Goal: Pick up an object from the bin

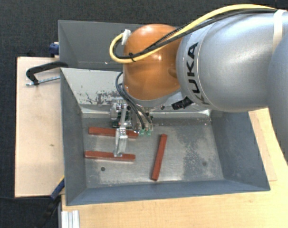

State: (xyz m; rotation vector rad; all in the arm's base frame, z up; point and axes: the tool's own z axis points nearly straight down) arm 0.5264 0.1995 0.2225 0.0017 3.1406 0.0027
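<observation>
The gripper (120,150) is hanging low over the red-brown stick (106,156) at seven o'clock in the bin (71,127), probably getting ready to pinch and lift, but I cannot tell if it is wide or narrow.

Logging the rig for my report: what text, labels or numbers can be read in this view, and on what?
"UKA": black letters on the arm's silver housing; the word's start curves out of sight round the underside.
Nothing readable on the bin or the red sticks.

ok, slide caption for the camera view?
Gripper low over upper stick and lower stick, red-brown, at bin's left; third stick apart.
</observation>
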